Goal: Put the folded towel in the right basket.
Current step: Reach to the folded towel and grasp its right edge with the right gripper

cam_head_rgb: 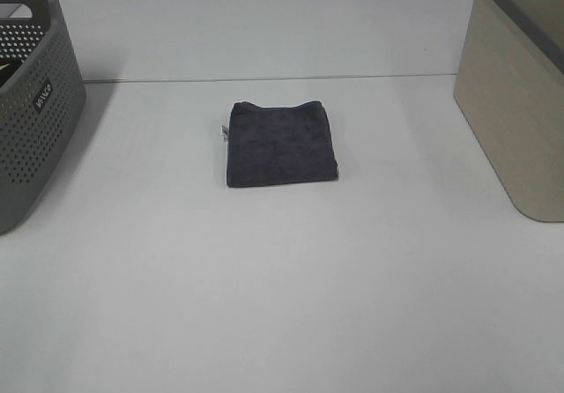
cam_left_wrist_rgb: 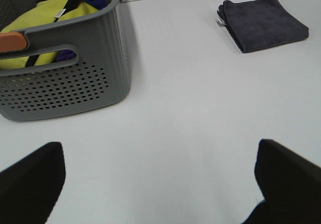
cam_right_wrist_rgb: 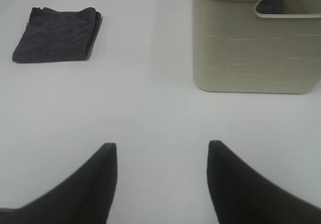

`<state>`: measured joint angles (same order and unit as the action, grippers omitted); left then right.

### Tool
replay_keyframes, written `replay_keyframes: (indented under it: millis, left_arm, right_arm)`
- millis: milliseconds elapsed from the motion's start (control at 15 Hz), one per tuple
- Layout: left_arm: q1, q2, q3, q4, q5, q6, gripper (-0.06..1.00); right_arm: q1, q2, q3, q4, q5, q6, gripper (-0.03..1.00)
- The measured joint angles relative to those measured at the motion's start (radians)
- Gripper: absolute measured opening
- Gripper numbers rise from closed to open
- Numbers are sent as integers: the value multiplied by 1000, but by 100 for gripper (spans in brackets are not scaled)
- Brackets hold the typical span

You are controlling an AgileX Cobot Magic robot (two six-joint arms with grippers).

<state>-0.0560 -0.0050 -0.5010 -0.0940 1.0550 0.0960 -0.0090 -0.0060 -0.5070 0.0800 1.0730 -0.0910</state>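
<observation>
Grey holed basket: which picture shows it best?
The left wrist view: the grey basket shows its handle, holed wall and the yellow cloth inside. The exterior high view cuts it off at the edge, contents barely visible. The right wrist view misses it entirely.

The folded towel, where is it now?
In the high view the folded towel lies flat on the white table, between the grey basket on the left and the beige basket on the right.

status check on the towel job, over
Left gripper open, empty; right gripper open, empty. Folded towel flat on table, not gripped. Nothing between it and right basket.
</observation>
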Motion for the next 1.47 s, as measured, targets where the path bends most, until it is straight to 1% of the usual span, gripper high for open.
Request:
replay_keyframes:
  millis: [1133,1333,1467]
  left_arm:
    - [0,0,0,0,0,0,98]
    - [0,0,0,0,0,0,98]
    - [0,0,0,0,0,0,98]
  right_arm:
    - [0,0,0,0,-1,0,53]
    - [0,25,-34,0,-68,0,53]
    - [0,117,-78,0,-162,0,53]
